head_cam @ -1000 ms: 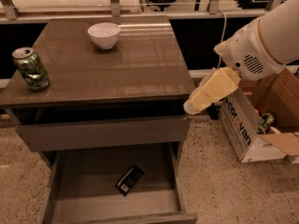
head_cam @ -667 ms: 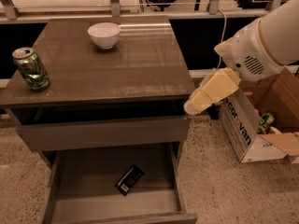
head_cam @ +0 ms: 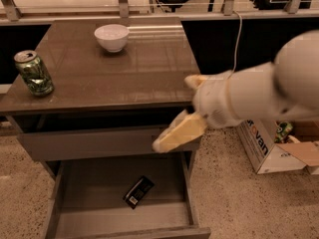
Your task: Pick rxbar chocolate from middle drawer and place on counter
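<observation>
The rxbar chocolate (head_cam: 138, 191), a small black bar with pale print at one end, lies flat on the floor of the open middle drawer (head_cam: 84, 203), right of centre. My gripper (head_cam: 173, 134), pale yellow on a white arm, hangs in front of the closed drawer front above, over the open drawer's right side. It is above and to the right of the bar and does not touch it. The glossy brown counter (head_cam: 139, 73) tops the cabinet.
A green can (head_cam: 34, 72) stands at the counter's left edge and a white bowl (head_cam: 111, 37) at its back. A cardboard box (head_cam: 259, 146) sits on the speckled floor to the right of the cabinet. A railing and cables run behind.
My arm has swung left and down from beside the cabinet's right edge. The gripper now hangs in front of the cabinet, over the open drawer. The bar, can and bowl have not moved.
</observation>
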{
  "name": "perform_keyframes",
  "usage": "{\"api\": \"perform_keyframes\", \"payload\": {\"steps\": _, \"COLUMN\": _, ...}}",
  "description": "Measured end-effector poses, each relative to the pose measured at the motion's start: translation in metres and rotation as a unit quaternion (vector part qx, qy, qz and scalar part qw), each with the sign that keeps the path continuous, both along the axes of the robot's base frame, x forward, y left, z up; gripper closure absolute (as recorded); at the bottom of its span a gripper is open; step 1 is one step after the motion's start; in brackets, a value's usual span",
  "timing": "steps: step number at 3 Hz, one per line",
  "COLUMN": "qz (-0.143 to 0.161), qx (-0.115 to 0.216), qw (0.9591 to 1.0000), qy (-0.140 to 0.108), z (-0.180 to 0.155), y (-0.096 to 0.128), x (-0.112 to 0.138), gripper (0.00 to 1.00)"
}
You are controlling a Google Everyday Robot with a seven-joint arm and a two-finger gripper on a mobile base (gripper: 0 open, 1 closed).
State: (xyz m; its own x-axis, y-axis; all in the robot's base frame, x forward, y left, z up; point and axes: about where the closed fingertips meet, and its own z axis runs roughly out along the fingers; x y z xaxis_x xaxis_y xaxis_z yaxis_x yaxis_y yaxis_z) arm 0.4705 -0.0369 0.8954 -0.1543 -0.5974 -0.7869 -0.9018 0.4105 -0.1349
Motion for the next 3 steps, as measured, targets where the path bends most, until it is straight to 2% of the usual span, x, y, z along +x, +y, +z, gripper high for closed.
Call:
{"api": "perform_keyframes", "payload": {"steps": 1, "qz": 0.009, "qx": 0.019, "qw": 0.9998, "qy": -0.003, "z": -0.054, "y": 0.037, "x": -0.006, "gripper": 0.00}}
{"api": "perform_keyframes", "payload": {"steps": 2, "qz": -0.014, "qx": 0.023, "qw": 0.9991, "qy": -0.031, "z": -0.058, "y": 0.045, "x": 0.009, "gripper": 0.00}}
{"api": "perform_keyframes", "payload": {"steps": 3, "qz": -0.016, "qx": 0.023, "qw": 0.9991, "qy": -0.032, "z": -0.058, "y": 0.044, "x": 0.009, "gripper": 0.00}}
